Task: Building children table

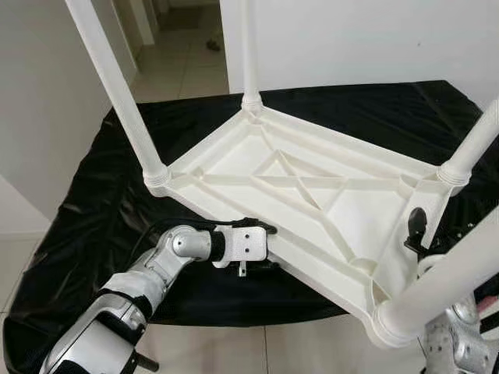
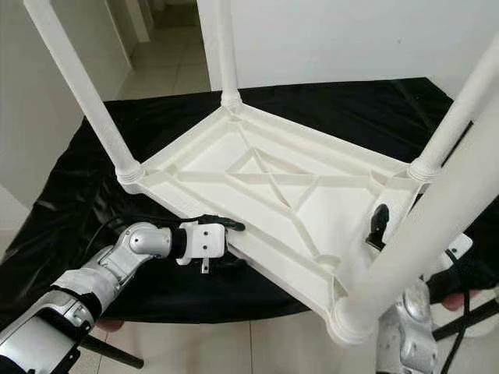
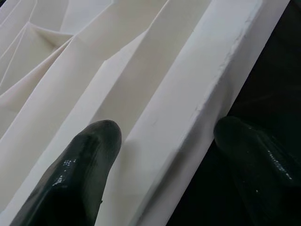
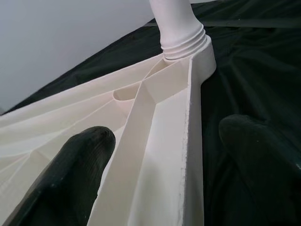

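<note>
On the black cloth (image 1: 93, 202) lay your white children's table (image 1: 312, 195), upside down, ribbed underside up, its four legs (image 1: 117, 86) standing up from the corners. Your left gripper (image 3: 164, 155) sat at the table's near-left rim, one finger inside the frame and one outside over the cloth, jaws spread either side of the rim wall; you could not tell whether they pressed it. Your right gripper (image 4: 160, 160) straddled the table's right rim the same way, near a corner leg socket (image 4: 186, 44), fingers apart, grip likewise uncertain.
</note>
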